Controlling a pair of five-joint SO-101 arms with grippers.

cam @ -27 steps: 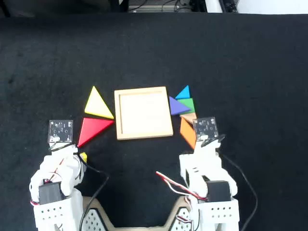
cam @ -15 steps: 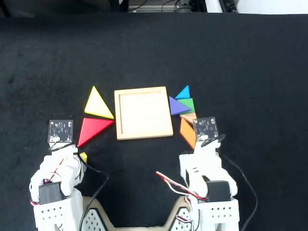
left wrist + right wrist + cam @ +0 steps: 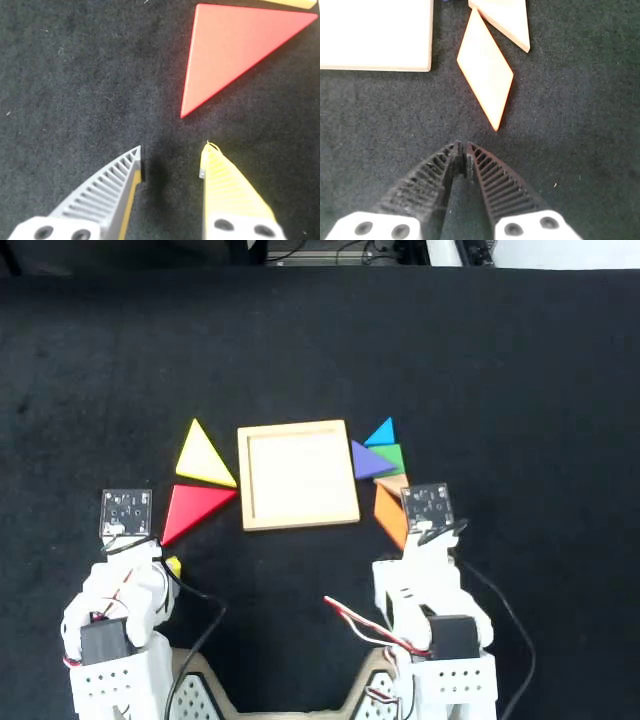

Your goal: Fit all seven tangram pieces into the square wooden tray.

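**Opening step: no piece placed**

High view: wooden tray (image 3: 300, 472) empty, yellow triangle (image 3: 202, 457) just beside.
Left wrist view: left gripper (image 3: 173, 148) spread, empty, near red triangle (image 3: 235, 45).
Right wrist view: right gripper (image 3: 464, 145) closed, empty, short of orange parallelogram (image 3: 485, 70).
Next, probably: first grasp.
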